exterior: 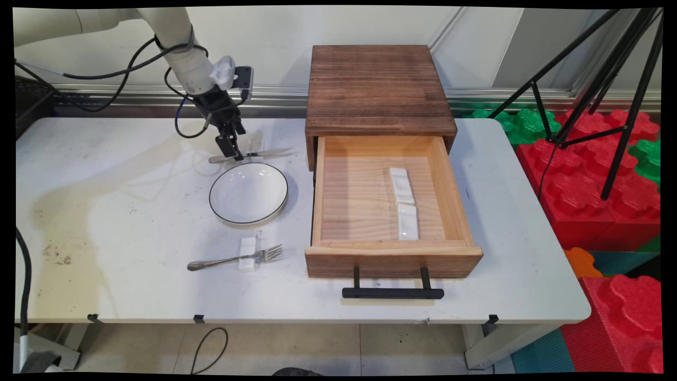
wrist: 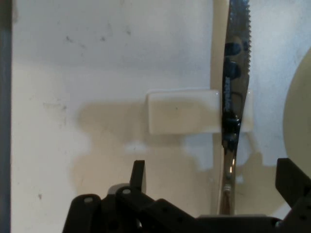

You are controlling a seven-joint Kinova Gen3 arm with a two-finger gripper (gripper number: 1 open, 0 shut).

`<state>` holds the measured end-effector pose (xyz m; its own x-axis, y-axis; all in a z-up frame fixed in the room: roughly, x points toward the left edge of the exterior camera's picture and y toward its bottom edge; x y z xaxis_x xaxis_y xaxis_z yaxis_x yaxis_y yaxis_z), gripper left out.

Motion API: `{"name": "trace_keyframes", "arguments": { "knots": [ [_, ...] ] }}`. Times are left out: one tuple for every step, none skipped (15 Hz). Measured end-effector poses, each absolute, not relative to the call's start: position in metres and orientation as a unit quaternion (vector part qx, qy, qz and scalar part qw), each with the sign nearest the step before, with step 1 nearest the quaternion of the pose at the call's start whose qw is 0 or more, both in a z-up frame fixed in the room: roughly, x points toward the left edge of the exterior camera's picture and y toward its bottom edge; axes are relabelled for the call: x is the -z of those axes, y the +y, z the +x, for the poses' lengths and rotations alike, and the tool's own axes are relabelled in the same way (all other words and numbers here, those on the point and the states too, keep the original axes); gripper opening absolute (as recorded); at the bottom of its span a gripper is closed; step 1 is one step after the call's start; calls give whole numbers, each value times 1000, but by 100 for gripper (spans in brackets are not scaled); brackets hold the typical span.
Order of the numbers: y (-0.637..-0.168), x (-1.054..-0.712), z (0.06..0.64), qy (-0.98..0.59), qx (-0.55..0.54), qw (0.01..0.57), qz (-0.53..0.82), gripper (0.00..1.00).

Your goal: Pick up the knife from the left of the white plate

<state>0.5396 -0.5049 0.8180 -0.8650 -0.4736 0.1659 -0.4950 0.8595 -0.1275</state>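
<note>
Nearest, a fork (exterior: 235,259) lay propped on a white rest (exterior: 247,254), beyond it stood a black-rimmed bowl (exterior: 248,193), and farthest the gripper (exterior: 232,151), fingers spread apart, straddled the handle of a knife (wrist: 233,111) bridging its own rest (wrist: 184,110).

tool (exterior: 231,150) low over knife (exterior: 248,155) on rest, white bowl (exterior: 248,193) beside, open wooden drawer (exterior: 390,203)
</note>
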Motion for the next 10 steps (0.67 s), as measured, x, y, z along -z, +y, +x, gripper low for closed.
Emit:
{"name": "trace_keyframes", "arguments": {
  "knots": [
    [-505,-817,540,-962,-81,65,251,100],
    [-506,-816,540,-963,-80,65,250,100],
    [-506,-815,540,-963,-78,66,249,100],
    [-507,-815,540,-963,-77,66,248,100],
    [-507,-814,540,-963,-76,67,248,100],
    [-508,-813,540,-964,-75,67,247,100],
    [-509,-811,540,-964,-74,67,247,100],
    [-510,-811,540,-964,-74,67,247,100],
    [-511,-810,541,-964,-74,68,247,100],
    [-512,-809,541,-964,-73,68,247,100]
  ]
}}
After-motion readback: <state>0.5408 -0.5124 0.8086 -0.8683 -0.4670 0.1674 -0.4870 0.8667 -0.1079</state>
